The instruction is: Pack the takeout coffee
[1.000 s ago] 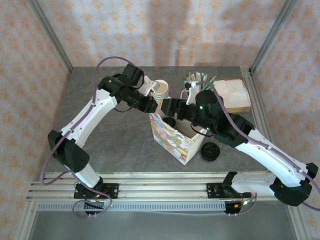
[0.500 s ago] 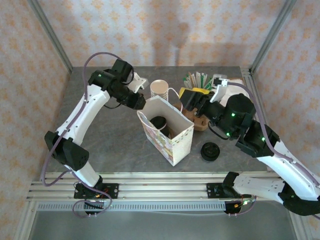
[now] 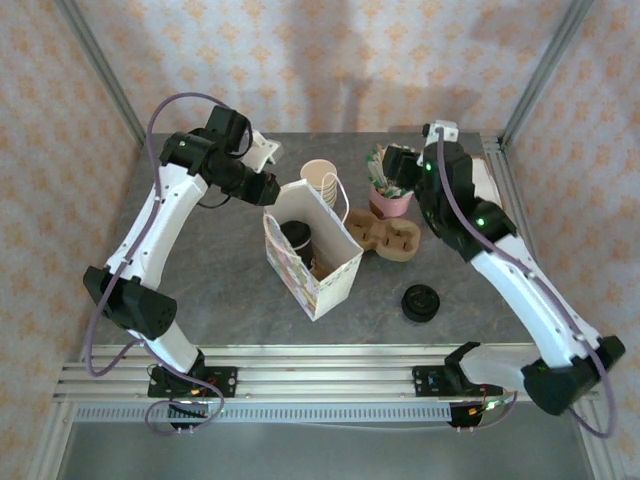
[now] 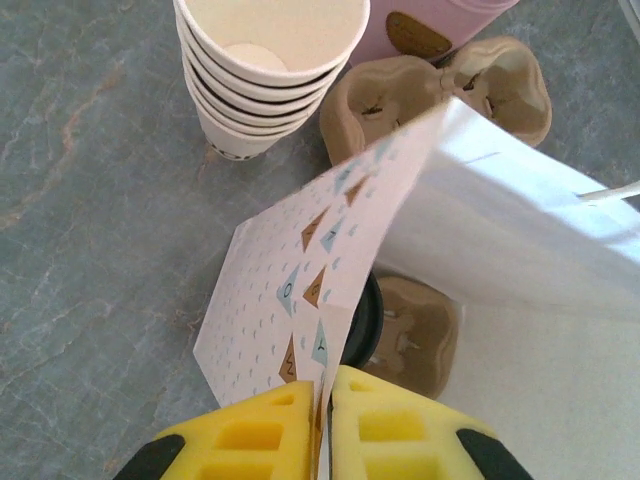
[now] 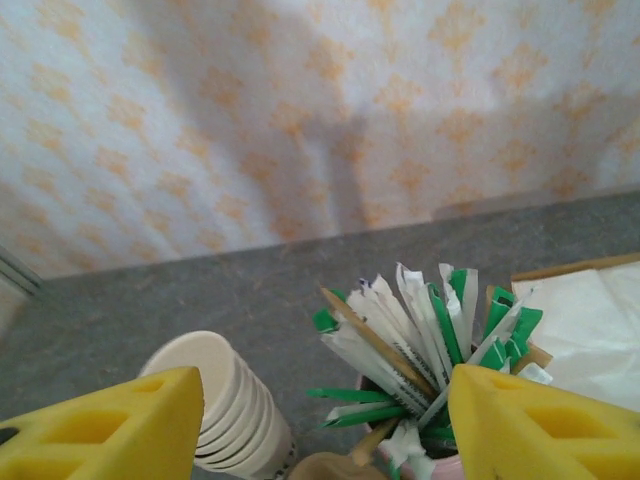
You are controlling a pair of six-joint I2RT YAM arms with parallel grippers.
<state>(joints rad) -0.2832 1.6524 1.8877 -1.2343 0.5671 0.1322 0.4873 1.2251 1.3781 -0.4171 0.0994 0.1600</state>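
Bearing table (image 3: 210, 280): grey stone-look top with everything below standing on it.
Paper bag (image 3: 300, 275): upright near the middle, mouth open, patterned side towards the arm bases.
Left hand (image 4: 322, 388): yellow fingers pressed together on the bag's rim at its far left corner; seen from above at (image 3: 266, 186).
Right hand (image 5: 325, 405): fingers wide apart with nothing gripped, hovering over the pink cup; seen from above at (image 3: 400, 165).
Cardboard carrier (image 3: 385, 238): flat on the table just right of the bag.
Cup stack (image 3: 320, 178): lidless beige cups, just behind the bag.
Pink cup (image 3: 390, 203): holds green-and-white sachets and sticks, behind the carrier.
Takeout coffee (image 3: 297, 234): inside the bag, black lid up, beside a cardboard piece; below, in front and to the right of the left hand's pinch, well apart from the right hand.
Loose lids (image 3: 421, 302): low black pile, right of the bag.
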